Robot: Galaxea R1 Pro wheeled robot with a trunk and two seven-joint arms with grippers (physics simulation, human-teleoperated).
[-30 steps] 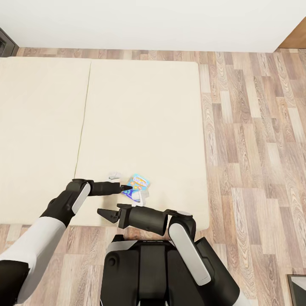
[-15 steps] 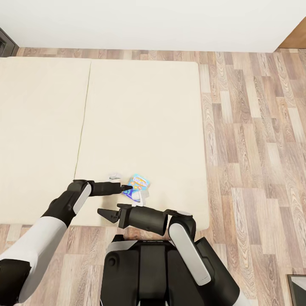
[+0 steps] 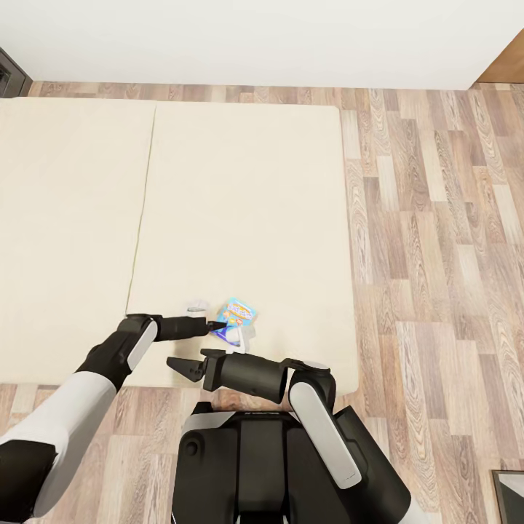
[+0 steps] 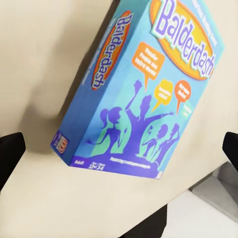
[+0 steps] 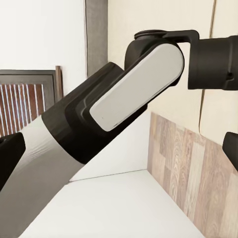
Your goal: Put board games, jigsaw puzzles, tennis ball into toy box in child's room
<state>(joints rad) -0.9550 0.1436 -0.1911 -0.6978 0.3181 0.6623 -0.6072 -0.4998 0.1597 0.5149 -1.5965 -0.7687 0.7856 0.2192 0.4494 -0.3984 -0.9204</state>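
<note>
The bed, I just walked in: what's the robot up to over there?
It is reaching its left end effector to a blue board game, lettered Balderdash, lying near the bed edge. The fingers are spread on either side of the box, not closed. The right end effector hangs open just below, holding nothing.

Balderdash board game (image 4: 144,94): top corner cut off by the left wrist view's edge. Bed (image 3: 73,218): left side cropped in the head view.
</note>
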